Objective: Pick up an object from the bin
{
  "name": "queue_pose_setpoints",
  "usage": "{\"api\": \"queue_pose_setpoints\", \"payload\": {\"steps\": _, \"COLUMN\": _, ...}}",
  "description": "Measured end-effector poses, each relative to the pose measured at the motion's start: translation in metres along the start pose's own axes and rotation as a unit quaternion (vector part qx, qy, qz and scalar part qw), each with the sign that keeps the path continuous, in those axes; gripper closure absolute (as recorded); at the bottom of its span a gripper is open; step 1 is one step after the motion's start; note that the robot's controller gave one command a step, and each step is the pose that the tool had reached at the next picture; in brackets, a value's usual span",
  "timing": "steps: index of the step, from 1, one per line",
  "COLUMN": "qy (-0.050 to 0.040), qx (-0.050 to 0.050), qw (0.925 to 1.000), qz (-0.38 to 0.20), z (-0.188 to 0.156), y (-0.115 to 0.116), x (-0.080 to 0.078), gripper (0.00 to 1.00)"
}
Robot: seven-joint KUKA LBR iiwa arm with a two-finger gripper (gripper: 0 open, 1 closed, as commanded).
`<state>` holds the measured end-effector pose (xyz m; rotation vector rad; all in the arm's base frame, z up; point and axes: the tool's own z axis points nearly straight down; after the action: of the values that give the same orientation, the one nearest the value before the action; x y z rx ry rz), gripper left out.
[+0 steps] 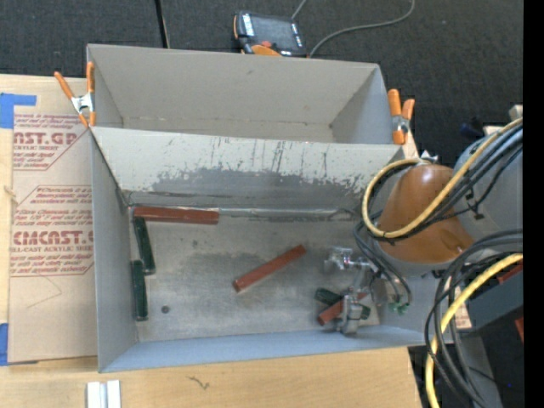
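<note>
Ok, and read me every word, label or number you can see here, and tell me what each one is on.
"CAST.GP": big red letters on the cardboard sheet left of the bin, printed twice, cut off at the edges.
"-CAST ACRYLIC SHEET": small red line under the lower big print, only just readable.
Other small red lines on the cardboard: too blurred to read.
Red sticks and green sticks in the bin: no text.

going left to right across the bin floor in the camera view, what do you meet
two dark green sticks by the left wall → slanted red-brown stick mid-floor → end effector
</note>
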<state>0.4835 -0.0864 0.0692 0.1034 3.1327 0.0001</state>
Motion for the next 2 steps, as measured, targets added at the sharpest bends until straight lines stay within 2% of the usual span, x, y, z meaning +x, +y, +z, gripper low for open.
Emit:
{"api": "queue_pose_setpoints", "payload": {"steps": 1, "qy": 0.0035, "qx": 0.0, "qw": 1.0, "qz": 0.0, "z": 0.001, "y": 0.0, "x": 0.002, "gripper": 1.0}}
{"api": "queue_pose_setpoints", "payload": {"steps": 2, "qy": 0.0028, "qx": 0.0, "qw": 1.0, "qz": 0.0, "z": -0.022, "y": 0.0, "x": 0.001, "gripper": 1.0}}
